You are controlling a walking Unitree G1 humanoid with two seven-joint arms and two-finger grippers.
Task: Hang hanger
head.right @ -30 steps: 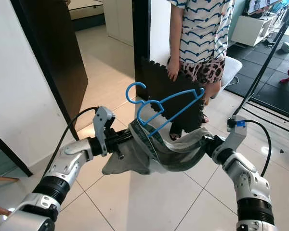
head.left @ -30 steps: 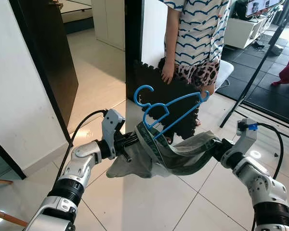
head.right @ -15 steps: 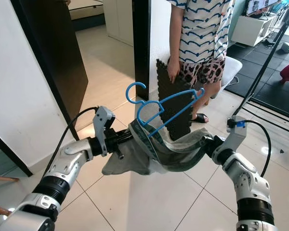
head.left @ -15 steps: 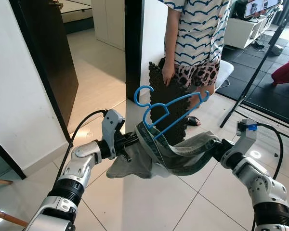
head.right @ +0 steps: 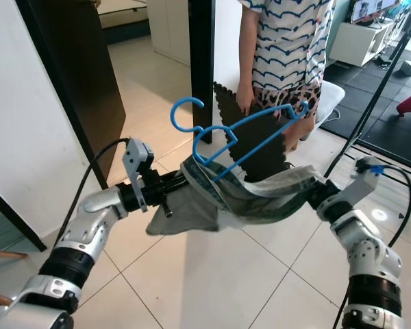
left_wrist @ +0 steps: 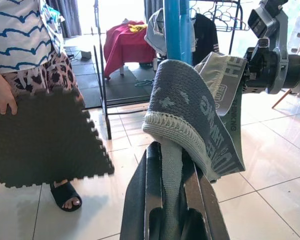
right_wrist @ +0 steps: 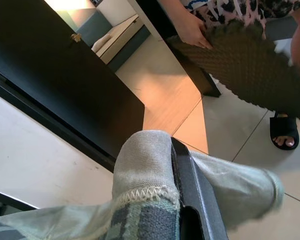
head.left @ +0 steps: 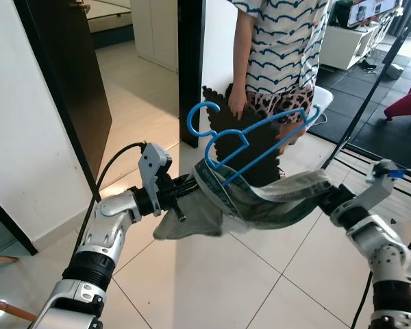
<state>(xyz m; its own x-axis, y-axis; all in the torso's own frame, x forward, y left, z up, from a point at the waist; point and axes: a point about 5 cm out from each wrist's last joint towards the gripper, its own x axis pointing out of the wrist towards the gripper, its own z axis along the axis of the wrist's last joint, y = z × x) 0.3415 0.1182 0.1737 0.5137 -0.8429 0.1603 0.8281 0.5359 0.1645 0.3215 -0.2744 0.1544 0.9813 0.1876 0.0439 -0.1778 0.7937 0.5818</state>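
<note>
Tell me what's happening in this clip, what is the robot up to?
The robot holds a grey-green garment stretched between its two arms, with the left gripper shut on one end and the right gripper shut on the other. A blue hanger sits threaded in the garment, its hook pointing up. Just behind, a person stands holding a dark foam mat. The hanger is not yet hung on anything.

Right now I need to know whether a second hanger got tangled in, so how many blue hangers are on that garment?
1. The blue hanger sits in the waistband of the grey garment, stretched between the left gripper and right gripper. Folds could hide another.
</note>
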